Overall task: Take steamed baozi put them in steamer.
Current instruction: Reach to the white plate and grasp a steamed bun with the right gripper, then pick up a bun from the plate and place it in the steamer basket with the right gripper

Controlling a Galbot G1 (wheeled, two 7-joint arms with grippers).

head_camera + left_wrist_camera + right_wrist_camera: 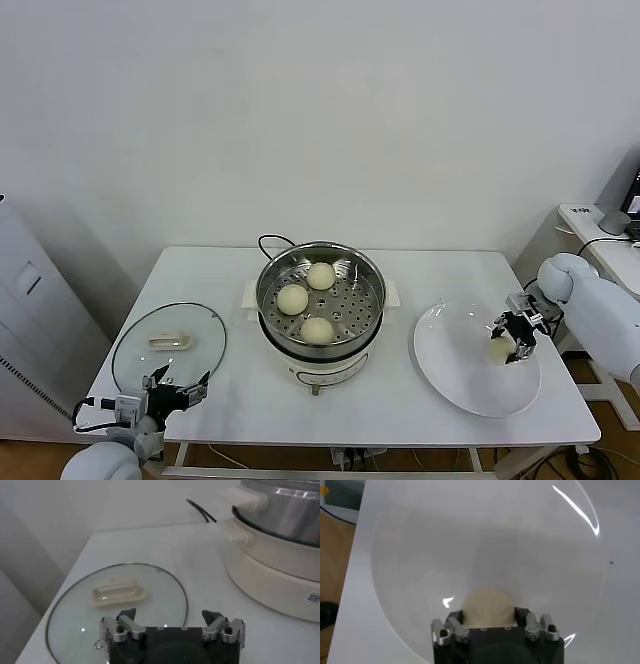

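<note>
Three cream-white baozi lie in the steel steamer on its white base at the table's middle. My right gripper is over the white plate at the right, its fingers closing around the fourth baozi. In the right wrist view that baozi sits between the two fingers above the plate. My left gripper is open and empty at the table's front left edge, beside the glass lid; it also shows in the left wrist view.
The glass lid with a white handle lies flat at the left. The steamer's black cord runs behind the pot. A side table with a grey object stands at the far right. A grey cabinet stands at the left.
</note>
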